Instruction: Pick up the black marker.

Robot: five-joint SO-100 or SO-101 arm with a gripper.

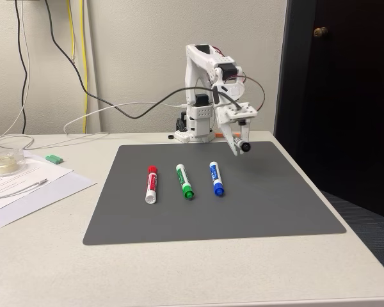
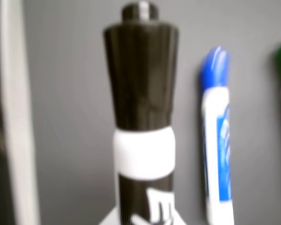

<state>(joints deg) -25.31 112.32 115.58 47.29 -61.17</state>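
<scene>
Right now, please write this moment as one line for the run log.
gripper: shut on black marker, lifted above grey mat | on mat: red marker, green marker, blue marker

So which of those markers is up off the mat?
The black marker, held in the gripper above the mat. The red, green and blue ones lie flat.

My white five-joint arm (image 1: 208,83) stands at the far edge of the dark grey mat, folded forward with the wrist pitched down. Its white two-finger gripper (image 1: 242,144) hangs above the mat's far right area, fingers clamped on the black-capped white marker (image 1: 243,142), lifted clear.
</scene>
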